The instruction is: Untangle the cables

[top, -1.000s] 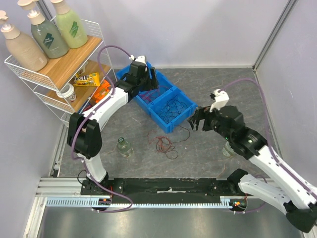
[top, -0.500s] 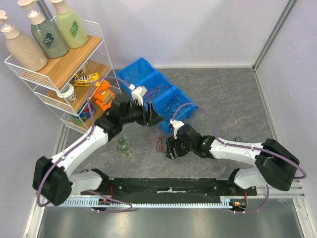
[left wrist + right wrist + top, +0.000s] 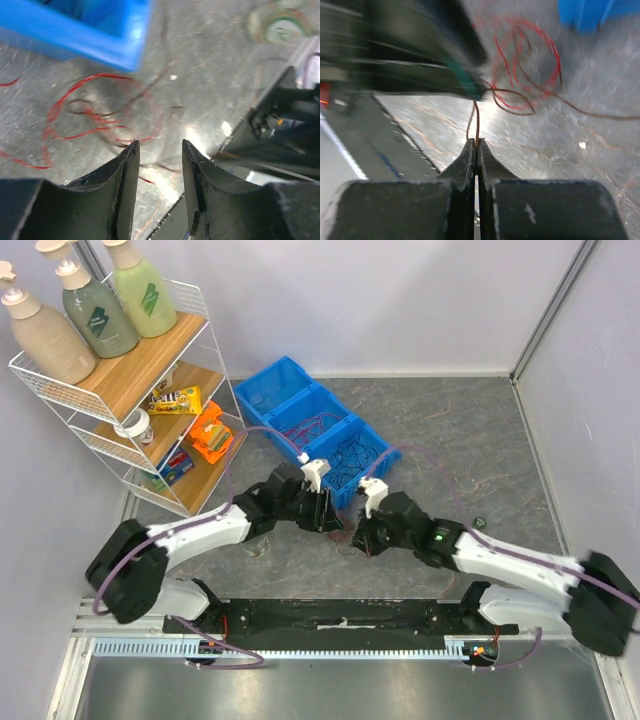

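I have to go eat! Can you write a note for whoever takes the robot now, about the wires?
The left gripper is open, low over the wires, holding nothing.
The right gripper is shut on one thin strand, close to the left one.
The wires lie in a loose red and dark tangle on the table beside the blue bin.
Done: one strand grabbed.
Left: not untangled yet; probably pinch another loop with the left gripper and pull gently.

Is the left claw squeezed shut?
No, the left gripper is open: its jaws stand apart, with the cables showing on the floor beyond the gap.
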`<state>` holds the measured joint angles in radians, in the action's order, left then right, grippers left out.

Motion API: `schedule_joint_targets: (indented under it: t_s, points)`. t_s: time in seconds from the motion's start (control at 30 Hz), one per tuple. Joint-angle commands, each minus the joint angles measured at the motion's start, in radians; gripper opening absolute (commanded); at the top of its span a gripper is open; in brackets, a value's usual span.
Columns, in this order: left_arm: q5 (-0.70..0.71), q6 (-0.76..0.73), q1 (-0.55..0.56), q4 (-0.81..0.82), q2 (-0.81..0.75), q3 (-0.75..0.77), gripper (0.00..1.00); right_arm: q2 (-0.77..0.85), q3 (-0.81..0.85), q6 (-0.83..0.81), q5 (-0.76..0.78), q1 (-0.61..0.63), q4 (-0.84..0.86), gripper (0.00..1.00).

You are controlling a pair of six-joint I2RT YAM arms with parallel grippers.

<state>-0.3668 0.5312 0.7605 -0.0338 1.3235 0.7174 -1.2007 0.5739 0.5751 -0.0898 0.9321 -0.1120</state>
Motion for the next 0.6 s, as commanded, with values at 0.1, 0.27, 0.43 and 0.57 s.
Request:
schedule_joint_targets:
  t_s: [0.1,0.27,0.43,0.57]
  points:
    - [0.137,0.101,0.005,0.068,0.212,-0.016,0.45,0.456,0.139,-0.014,0.028,0.005,-0.067,0.0]
    - [0.176,0.112,0.005,0.051,0.281,-0.018,0.45,0.523,0.409,-0.153,0.171,0.005,-0.165,0.0]
    - [0.196,0.115,0.005,0.041,0.263,-0.041,0.45,0.492,0.683,-0.291,0.295,0.005,-0.21,0.0]
    - [0.23,0.107,0.005,0.04,0.237,-0.065,0.46,0.463,0.839,-0.386,0.312,0.007,-0.215,0.0]
